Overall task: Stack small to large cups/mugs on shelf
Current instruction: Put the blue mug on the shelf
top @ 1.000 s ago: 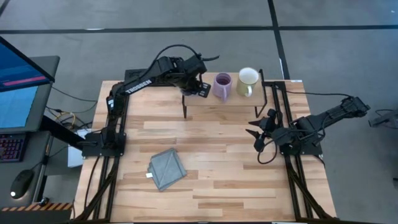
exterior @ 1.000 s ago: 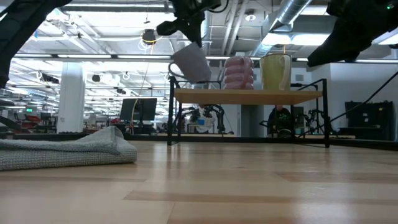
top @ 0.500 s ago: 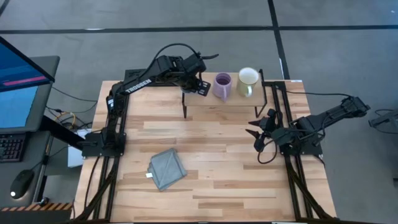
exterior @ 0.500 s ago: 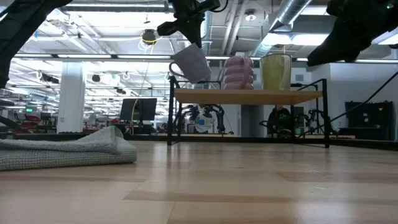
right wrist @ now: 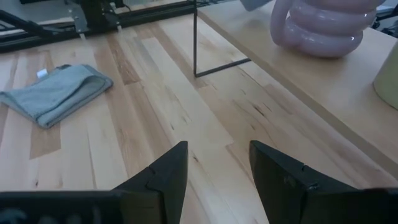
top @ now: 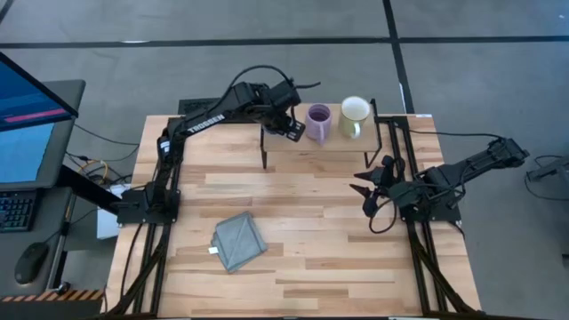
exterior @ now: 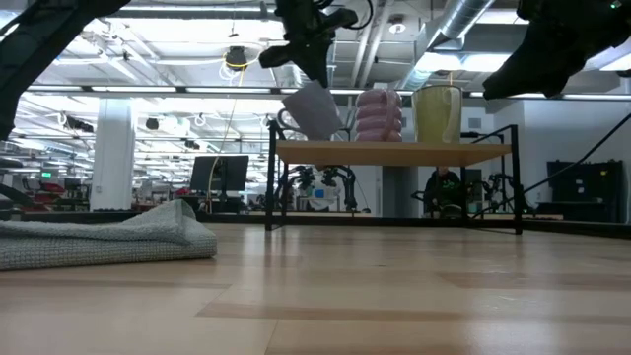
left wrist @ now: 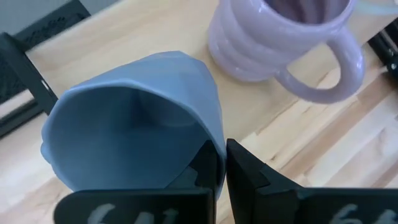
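Observation:
A dusty blue mug [left wrist: 137, 118] hangs tilted over the left part of the shelf [top: 329, 147], held by my left gripper [left wrist: 222, 168]. In the low view the blue mug [exterior: 314, 110] is just above the board [exterior: 394, 153]. To its right a lavender mug [top: 317, 123] and a cream mug [top: 355, 116] stand upright on the shelf. My right gripper [top: 366, 188] waits open near the table's right side, holding nothing. My left gripper grips the blue mug's wall at its rim [left wrist: 214, 146], one finger inside the mouth and one outside. The fingers come slanting down from above. The mug hangs tilted below them, mouth toward the wrist, its base close above the shelf; whether it touches the board I cannot tell.
A grey-blue folded cloth [top: 238, 241] lies on the tabletop toward the near side, left of centre. The shelf's thin black legs [right wrist: 195, 43] stand on the table's far part. Bare planks stretch between the cloth and the shelf.
My left gripper has carried the blue mug a little toward the lavender mug and slightly down, rolling its wrist somewhat; the mug stays tilted in the hold. The right arm has kept still.

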You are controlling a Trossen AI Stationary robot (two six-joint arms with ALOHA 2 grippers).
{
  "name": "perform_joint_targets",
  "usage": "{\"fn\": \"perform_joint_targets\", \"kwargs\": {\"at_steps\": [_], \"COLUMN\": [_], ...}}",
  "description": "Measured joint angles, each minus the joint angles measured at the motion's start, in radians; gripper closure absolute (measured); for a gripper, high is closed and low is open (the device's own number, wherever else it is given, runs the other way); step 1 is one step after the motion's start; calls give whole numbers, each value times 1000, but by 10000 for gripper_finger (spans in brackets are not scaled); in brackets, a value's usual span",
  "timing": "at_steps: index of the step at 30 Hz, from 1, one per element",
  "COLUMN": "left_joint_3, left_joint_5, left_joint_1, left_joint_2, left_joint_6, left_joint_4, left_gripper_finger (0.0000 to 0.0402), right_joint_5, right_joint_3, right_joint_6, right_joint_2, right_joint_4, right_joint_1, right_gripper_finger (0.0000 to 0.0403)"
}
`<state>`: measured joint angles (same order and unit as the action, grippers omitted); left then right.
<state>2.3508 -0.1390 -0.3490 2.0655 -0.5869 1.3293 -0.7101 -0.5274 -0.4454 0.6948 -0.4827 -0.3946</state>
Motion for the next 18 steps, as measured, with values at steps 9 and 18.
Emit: {"fn": "perform_joint_targets", "kwargs": {"at_steps": [9,18], "left_joint_3": [1,1], "left_joint_5": [18,39], "left_joint_1": [-14,-17], "left_joint_2": [9,9], "left_joint_6": [0,17], "left_joint_4": [39,45], "left_gripper_finger": [401,401], "right_joint_5": [2,2], "right_joint_3": [0,0], "right_joint_6": [0,-1], "right_joint_2": [0,0], "right_joint_4": [5,13], "right_joint_1": [0,0], "right_gripper_finger": [210,210]}}
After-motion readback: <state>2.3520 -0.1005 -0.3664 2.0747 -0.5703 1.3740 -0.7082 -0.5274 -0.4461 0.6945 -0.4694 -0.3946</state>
